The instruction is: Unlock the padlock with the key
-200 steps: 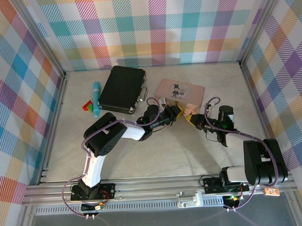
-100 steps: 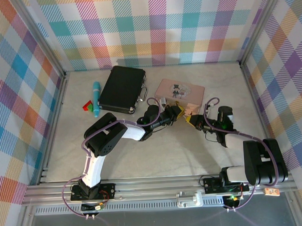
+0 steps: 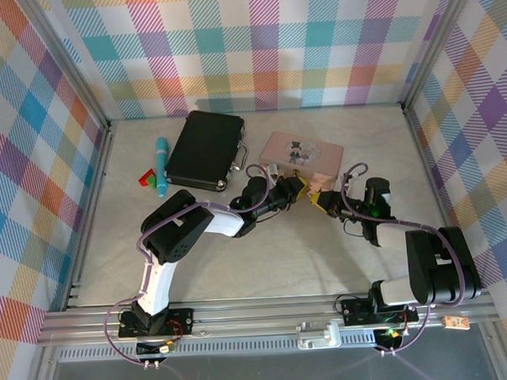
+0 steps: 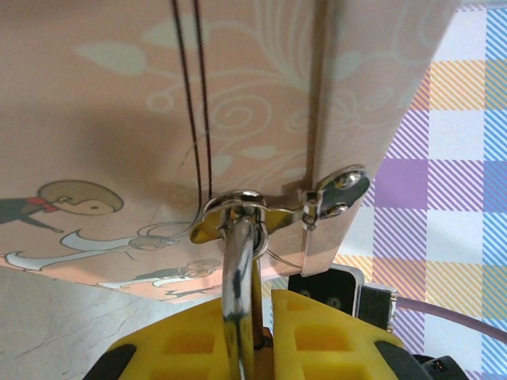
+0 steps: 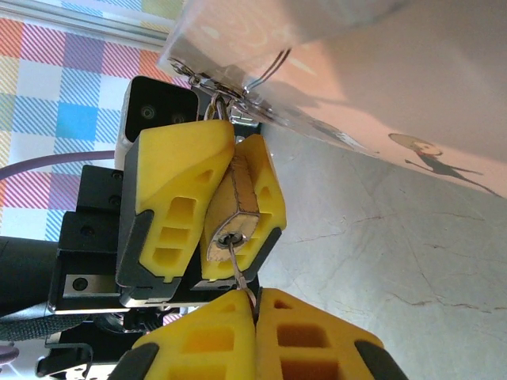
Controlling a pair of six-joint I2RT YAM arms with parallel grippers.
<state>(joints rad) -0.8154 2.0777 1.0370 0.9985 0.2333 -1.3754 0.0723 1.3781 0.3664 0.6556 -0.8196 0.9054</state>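
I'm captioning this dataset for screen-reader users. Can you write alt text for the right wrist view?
The yellow-tipped left gripper clamps a small brass padlock, while the right gripper at the bottom edge pinches a thin key seated in its keyhole. The padlock hangs from the latch of a pink tin above a pale table.

- No legible text, numbers or brand marks in any view.
- pink tin [image 4: 103, 95]: the print is cartoon figures plus pale swirl ornament, with 0 letters on the faces in view.
- padlock [image 5: 240, 207]: the brass face around the keyhole looks scuffed. Possibly a stamp there, but too blurred to read.
- black case [image 3: 205, 148]: too small in the top view to make out any label.
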